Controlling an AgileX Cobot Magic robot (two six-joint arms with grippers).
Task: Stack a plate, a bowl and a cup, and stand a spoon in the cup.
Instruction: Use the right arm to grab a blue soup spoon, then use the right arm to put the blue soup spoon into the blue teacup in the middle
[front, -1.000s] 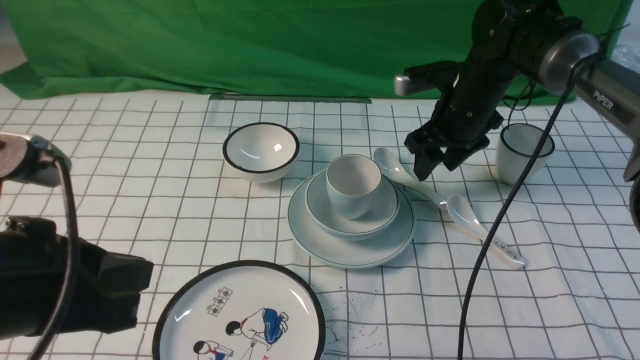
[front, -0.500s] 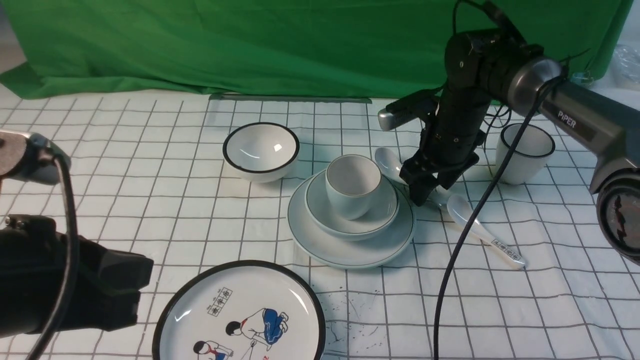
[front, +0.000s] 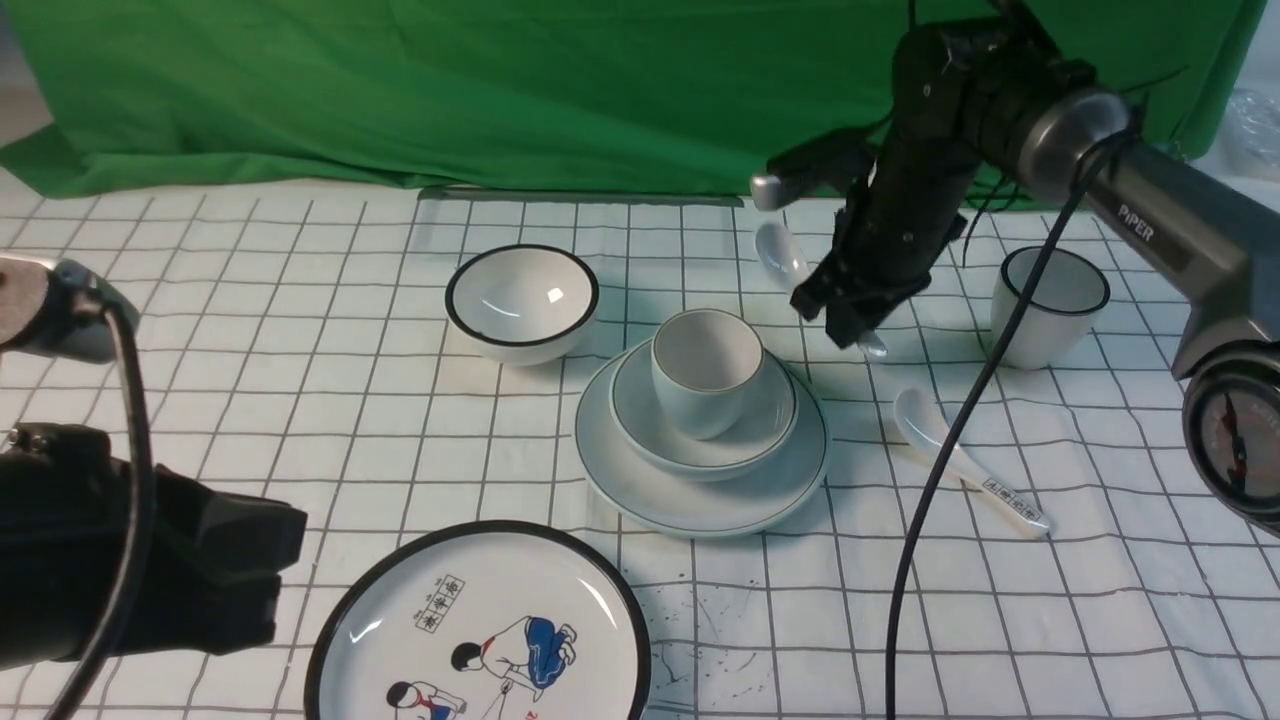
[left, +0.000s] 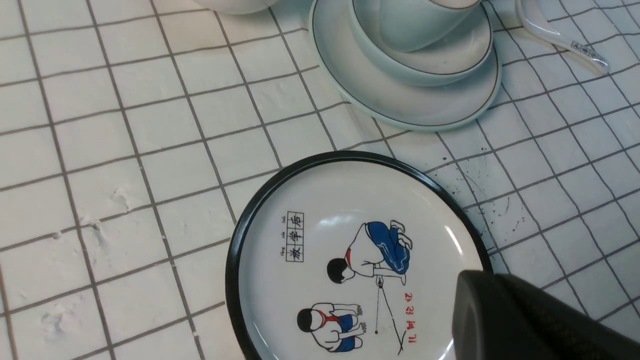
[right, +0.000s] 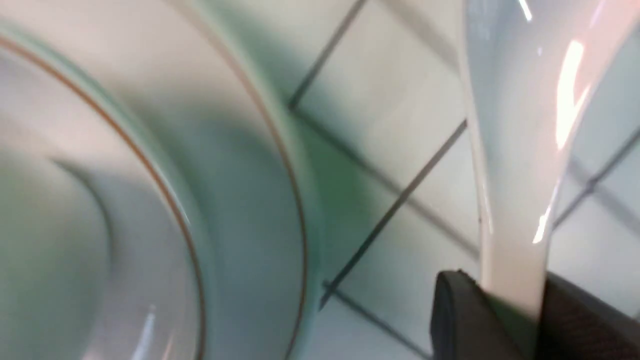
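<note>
Two black fingers (right: 460, 310) of your right gripper (front: 845, 320) are clamped narrowly on the handle of the plain white spoon (front: 782, 256). They grip close to the handle's end, and in the front view only a short stub of handle pokes out below them. The spoon touches nothing else and hangs above the checked cloth (front: 300, 400).

Its long axis runs on a slant. The scoop end points to the robot's left and sits higher in the front view, while the handle tip points down and to the right. You cannot tell from that view alone how much of the slant is height and how much is depth. The right wrist view is blurred, but it shows the handle running straight out from between the fingers and widening into the scoop. There the spoon sits over the cloth just beside the plate's rim.

The spoon hangs behind the stack and to its right, apart from it. In the stack, the cup (front: 705, 375) stands upright in the bowl (front: 765, 420), and the bowl sits on the plate (front: 640, 490).

Your left gripper (front: 280, 565) is closed with nothing in it, low at the near left. It hangs over the edge of the cartoon plate (front: 480, 630).

The printed spoon (front: 940, 445) lies flat on the cloth to the right of the stack. Its scoop is toward the stack and its handle points to the near right. The black-rimmed cup (front: 1050, 300) stands farther right, and the black-rimmed bowl (front: 520, 300) sits behind the stack to its left.
</note>
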